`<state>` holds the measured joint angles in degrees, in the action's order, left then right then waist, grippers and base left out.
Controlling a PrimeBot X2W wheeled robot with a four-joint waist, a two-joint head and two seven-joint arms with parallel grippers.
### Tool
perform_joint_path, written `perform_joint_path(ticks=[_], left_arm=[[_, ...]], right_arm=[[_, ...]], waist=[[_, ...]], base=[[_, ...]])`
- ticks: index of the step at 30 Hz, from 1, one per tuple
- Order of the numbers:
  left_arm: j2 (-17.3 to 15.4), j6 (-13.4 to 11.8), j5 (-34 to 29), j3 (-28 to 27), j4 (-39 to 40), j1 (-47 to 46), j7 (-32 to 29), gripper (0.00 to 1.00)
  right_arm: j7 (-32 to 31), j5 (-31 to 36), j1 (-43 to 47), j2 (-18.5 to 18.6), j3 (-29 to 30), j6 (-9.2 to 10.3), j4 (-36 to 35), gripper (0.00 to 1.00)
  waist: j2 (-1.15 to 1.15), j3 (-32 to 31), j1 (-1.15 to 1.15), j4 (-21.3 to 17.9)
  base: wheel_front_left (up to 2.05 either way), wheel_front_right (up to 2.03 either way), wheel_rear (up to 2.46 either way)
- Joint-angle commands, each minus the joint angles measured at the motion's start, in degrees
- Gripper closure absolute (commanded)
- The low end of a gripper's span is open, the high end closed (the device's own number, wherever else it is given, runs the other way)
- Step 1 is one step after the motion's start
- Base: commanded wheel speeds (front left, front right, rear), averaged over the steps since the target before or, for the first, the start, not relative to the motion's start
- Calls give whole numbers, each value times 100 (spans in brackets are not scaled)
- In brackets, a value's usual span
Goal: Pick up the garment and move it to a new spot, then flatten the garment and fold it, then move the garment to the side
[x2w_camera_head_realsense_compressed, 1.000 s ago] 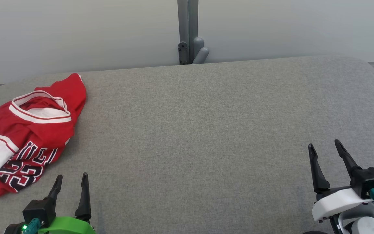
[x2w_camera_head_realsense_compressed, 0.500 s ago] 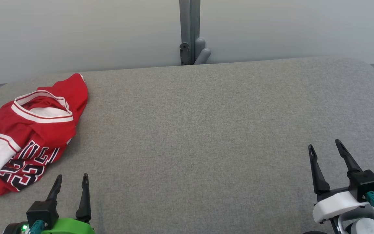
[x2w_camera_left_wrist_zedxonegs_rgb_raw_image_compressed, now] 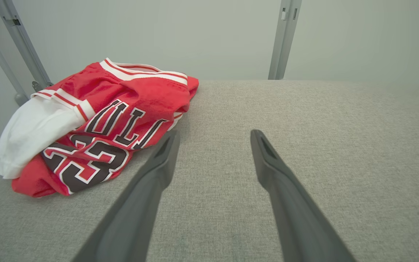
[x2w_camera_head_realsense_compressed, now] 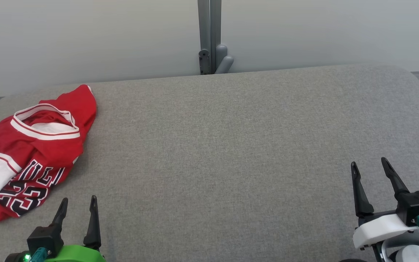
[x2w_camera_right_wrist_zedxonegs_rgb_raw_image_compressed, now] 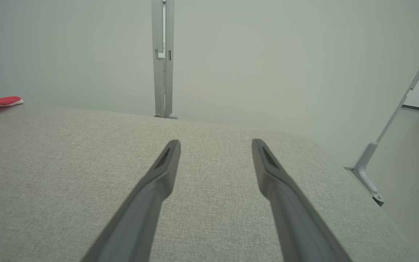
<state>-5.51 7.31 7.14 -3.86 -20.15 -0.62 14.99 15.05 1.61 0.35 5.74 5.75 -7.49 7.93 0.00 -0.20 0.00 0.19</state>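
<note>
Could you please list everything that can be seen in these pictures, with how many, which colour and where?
jersey: 1, red with white trim and dark lettering, crumpled at the table's left end
table: 1, grey fabric top, across the scene
posts: several, grey metal, behind and beside the table
wall: 1, pale, behind the table
left gripper: 1, dark fingers, green wrist, lower left, open
right gripper: 1, dark fingers, white wrist, lower right, open

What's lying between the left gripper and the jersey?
Nothing: the head view shows a bare strip of grey tabletop between the left gripper and the crumpled red jersey.
</note>
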Motion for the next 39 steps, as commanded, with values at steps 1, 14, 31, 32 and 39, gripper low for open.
perform_joint_path(ticks=[1, 14, 31, 32, 39], left_arm=[[9, 19, 59, -38, -23, -72, 26, 0], [-15, 22, 104, -9, -100, -105, 25, 0], [-199, 14, 54, 6, -196, -77, 17, 0], [-218, 14, 58, -13, -209, -70, 17, 0], [-235, 14, 111, -36, -221, -71, 17, 0]], right_arm=[[19, -51, -4, -22, 15, 0, 12, 0], [19, -96, 14, -41, 14, 0, 34, 0], [19, -124, -44, -148, -244, 1, 87, 0], [19, -115, -60, -150, -291, 1, 96, 0], [18, -142, -130, -147, -505, 1, 178, 0]], waist=[[0, -1, 0, -1], [0, -28, 0, 39], [0, -178, 0, 1866], [0, -186, 0, 1987], [0, -220, 0, 2444]], base=[[0, 0, 0], [0, 0, 0], [0, 0, 0], [0, 0, 0], [0, 0, 0]])
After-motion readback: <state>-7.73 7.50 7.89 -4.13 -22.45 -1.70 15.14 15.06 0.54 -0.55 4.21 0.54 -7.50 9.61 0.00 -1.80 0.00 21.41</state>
